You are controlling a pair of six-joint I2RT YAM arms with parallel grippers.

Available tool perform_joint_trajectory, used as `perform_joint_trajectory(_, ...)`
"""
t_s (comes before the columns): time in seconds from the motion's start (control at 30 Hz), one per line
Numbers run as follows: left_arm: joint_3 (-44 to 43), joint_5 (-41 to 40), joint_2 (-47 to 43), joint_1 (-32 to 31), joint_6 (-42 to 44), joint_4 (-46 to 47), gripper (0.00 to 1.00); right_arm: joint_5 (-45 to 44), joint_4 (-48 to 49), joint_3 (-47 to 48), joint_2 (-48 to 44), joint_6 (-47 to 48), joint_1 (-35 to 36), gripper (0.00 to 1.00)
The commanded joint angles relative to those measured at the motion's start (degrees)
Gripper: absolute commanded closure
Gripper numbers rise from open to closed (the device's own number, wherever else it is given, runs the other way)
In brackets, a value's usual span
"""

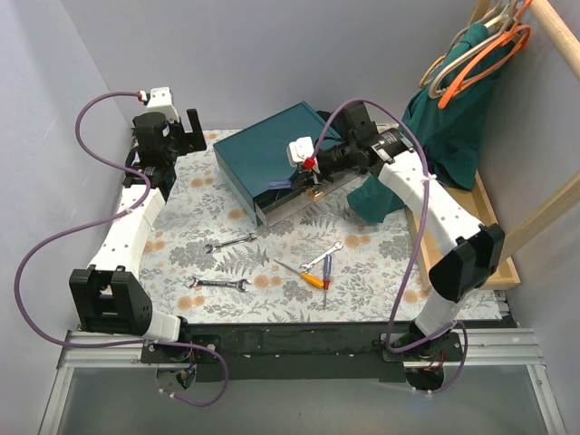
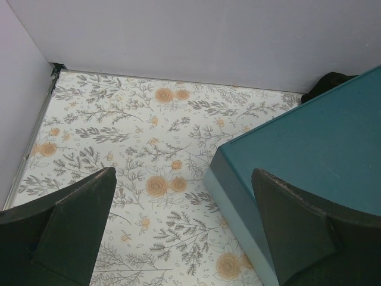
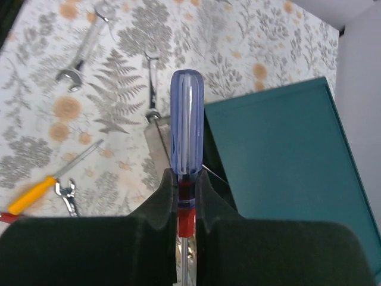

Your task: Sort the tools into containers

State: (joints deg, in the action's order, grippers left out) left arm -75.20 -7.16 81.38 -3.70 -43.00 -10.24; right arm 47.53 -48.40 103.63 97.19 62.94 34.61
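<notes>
The right hand [image 3: 186, 179] is pinched on a blue-handled screwdriver [image 3: 187, 113], its fingers pressed against the red collar just below the clear blue grip, so the handle sticks out past the fingertips. Under and just ahead of this hand lies an open drawer [image 1: 288, 208], pulled out of the front of the teal box [image 1: 272, 149]; the screwdriver hangs over it, and from these views I cannot tell whether it touches the drawer. The box top is to one side of the hand in the wrist view. The rest of the tools lie loose on the floral desk [image 1: 181, 195], beyond the drawer from the hand: a silver wrench [image 1: 231, 243] close to the drawer's corner, a second wrench [image 1: 217, 283] farther out, a third wrench [image 1: 322, 256], and an orange-yellow screwdriver [image 1: 305, 275] with another screwdriver [image 1: 328, 269] beside it. The left hand [image 2: 183, 179] is spread wide and holds nothing; it hangs above the desk at the far corner, well apart from the tools, with the box's corner just beside its right finger [image 2: 309, 232]. A wooden tray [image 1: 503, 263] with a green cloth [image 1: 453, 136] stands behind the right arm.
</notes>
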Motion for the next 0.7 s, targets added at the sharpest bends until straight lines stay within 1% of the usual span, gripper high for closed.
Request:
perform_joint_trajectory(0.0, -1.7, 1.9, -1.4, 0.4, 2.0, 0.2, 0.02, -4.5, 4.3, 4.5, 5.9, 1.6, -0.8, 0.99)
perform_joint_trajectory(0.03, -1.7, 2.1, -1.5, 0.3, 2.2, 0.3, 0.02, -5.4, 3.4, 5.2, 6.7, 6.4, -0.9, 0.99)
perform_joint_trajectory(0.07, -1.5, 2.3, -1.6, 0.4, 2.2, 0.2, 0.02, -6.0, 1.7, 5.4, 7.4, 8.5, -0.9, 0.99)
perform_joint_trajectory(0.23, -1.4, 2.5, -1.5, 0.3, 2.0, 0.0, 0.02, -8.9, 0.2, 4.4, 9.9, 16.9, -0.9, 0.99)
perform_joint_trajectory(0.27, -1.5, 2.6, -1.5, 0.3, 2.0, 0.1, 0.02, -9.3, -0.5, 4.3, 10.2, 19.4, -0.9, 0.97)
perform_joint_trajectory(0.3, -1.5, 2.7, -1.4, 0.3, 2.0, 0.0, 0.02, -10.1, -0.5, 3.6, 10.4, 19.7, -0.9, 0.89)
perform_joint_trajectory(0.33, -1.4, 2.7, -1.3, 0.3, 2.0, 0.0, 0.02, -10.3, 0.4, 3.1, 10.2, 19.7, -0.9, 0.77)
perform_joint_trajectory(0.37, -1.4, 2.9, -1.3, 0.3, 1.9, 0.0, 0.02, -10.5, 1.7, 2.5, 9.9, 18.9, -0.9, 0.59)
perform_joint_trajectory(0.4, -1.4, 3.0, -1.3, 0.3, 1.8, 0.0, 0.02, -11.0, 3.1, 1.8, 8.9, 17.1, -0.9, 0.55)
perform_joint_trajectory(0.5, -1.2, 3.4, -1.1, 0.3, 1.3, 0.1, 0.02, -11.4, 5.9, -0.4, 6.2, 16.6, -0.9, 0.42)
perform_joint_trajectory(0.6, -1.4, 3.7, -0.4, 0.3, 0.2, 0.6, 0.02, -11.8, 6.5, -1.9, 3.9, 15.1, -0.9, 0.4)
perform_joint_trajectory(0.67, -2.0, 4.5, 0.4, 0.3, -0.5, 0.7, 0.02, -11.5, 3.5, -2.2, 2.0, 15.0, -0.9, 0.41)
